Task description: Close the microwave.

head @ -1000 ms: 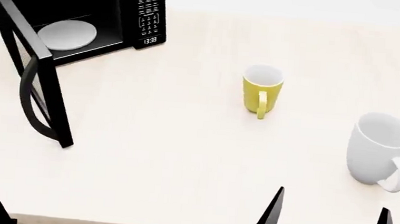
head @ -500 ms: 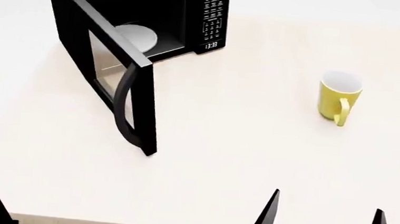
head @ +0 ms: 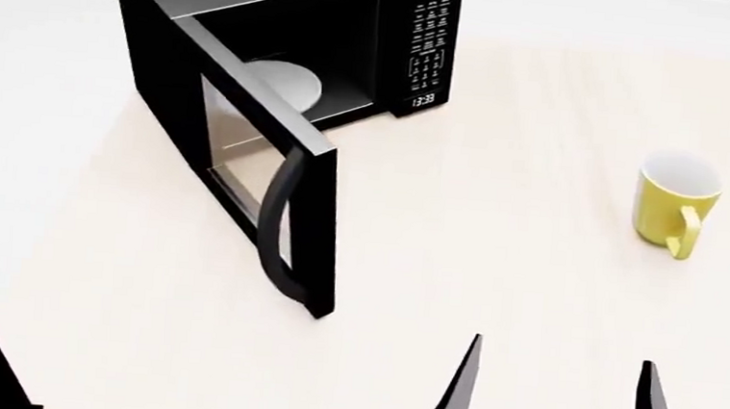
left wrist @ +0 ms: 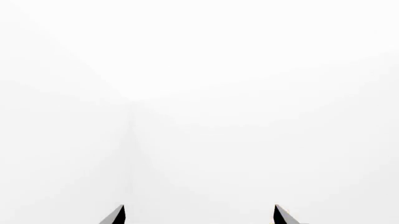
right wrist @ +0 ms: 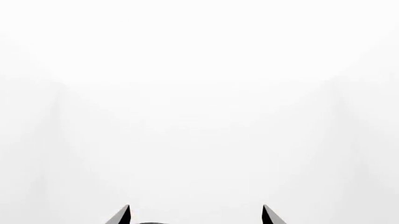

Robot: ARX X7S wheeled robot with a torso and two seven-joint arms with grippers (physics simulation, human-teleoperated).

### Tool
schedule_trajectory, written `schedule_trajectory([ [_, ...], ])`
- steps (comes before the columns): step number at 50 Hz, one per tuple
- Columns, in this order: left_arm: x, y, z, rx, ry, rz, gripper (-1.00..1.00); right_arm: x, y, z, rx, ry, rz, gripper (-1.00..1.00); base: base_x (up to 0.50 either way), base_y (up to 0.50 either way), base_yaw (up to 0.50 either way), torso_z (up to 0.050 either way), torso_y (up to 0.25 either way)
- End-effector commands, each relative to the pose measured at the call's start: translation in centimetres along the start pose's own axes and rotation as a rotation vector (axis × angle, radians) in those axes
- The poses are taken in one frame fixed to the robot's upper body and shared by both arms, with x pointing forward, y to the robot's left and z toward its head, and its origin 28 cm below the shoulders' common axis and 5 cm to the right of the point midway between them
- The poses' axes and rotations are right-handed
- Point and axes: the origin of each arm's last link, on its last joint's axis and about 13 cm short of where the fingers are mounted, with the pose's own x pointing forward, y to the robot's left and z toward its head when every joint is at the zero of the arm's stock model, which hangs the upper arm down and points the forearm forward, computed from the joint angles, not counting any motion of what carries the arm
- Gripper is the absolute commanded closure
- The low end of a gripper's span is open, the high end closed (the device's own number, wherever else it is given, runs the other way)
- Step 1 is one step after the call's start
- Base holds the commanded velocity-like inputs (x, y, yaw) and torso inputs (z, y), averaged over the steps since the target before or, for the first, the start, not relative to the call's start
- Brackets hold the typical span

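Low at the near edge, both grippers, left (left wrist: 198,215) and right (head: 555,401), hang spread apart, holding nothing. Beyond, on the table (head: 491,252), the microwave (head: 284,73) stands far-left, door (head: 258,183) swung wide; clock reads 13:33. A yellow mug (head: 676,209) sits right.

Microwave (head: 284,83) door (head: 263,188) stands open; yellow mug (head: 676,212) apparently upright.

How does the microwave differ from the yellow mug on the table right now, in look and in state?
The microwave is a large black box with flat sides; the yellow mug is small and round. The microwave's opening faces sideways, with its door swung wide; the mug's mouth faces up, and it has no lid. The door handle is a long black vertical bar; the mug's handle is a short yellow loop. Both stand upright on the pale table, well apart.
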Motion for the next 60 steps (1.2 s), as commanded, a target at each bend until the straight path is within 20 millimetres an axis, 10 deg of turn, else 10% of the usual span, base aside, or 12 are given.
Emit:
schedule_trajectory([
  [1,0.01,0.18,-0.3,0.012,0.008,0.009,-1.0,0.06,0.08,-0.18,-0.02,0.041,0.033,-1.0,0.5,-0.06,0.0,0.0,0.0],
  [60,-0.18,0.0,-0.72,0.011,0.022,0.004,-1.0,-0.52,0.42,-0.63,-0.085,0.031,0.092,-1.0,0.45,0.0,0.0,0.0,0.0],
])
